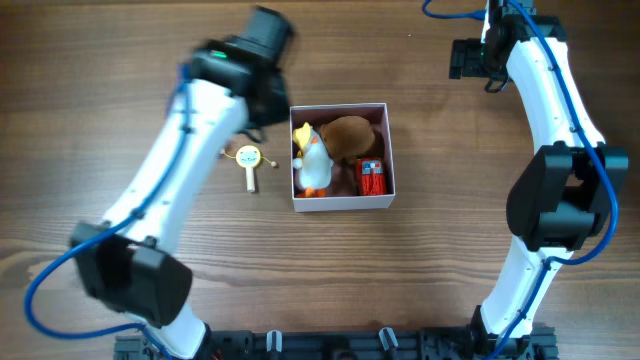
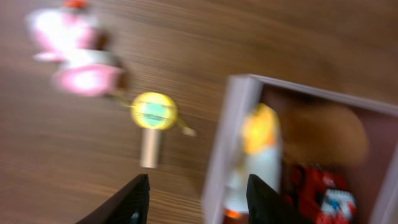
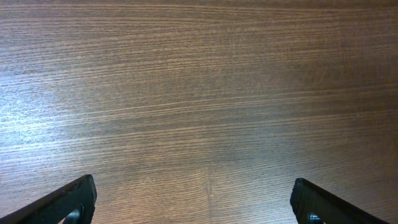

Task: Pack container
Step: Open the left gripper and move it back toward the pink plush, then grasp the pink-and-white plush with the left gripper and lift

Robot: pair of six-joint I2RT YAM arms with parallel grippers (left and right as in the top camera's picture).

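From my seat the wood-grain counter fills every view, and the right wrist view shows nothing else but it. Left of centre in the overhead frame there's a little round yellow toy with a short pale handle, lying flat. Left wrist view is blurry, but I can make out a pink and white toy in its upper left. Dead centre overhead: a white and yellow plush bird, a brown plush touching it, and a red toy just below.

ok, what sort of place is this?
Probably a lab tabletop robot cell: wooden table, left arm and right arm mounted at one edge, plus a toy rattle and a toy-filled container.
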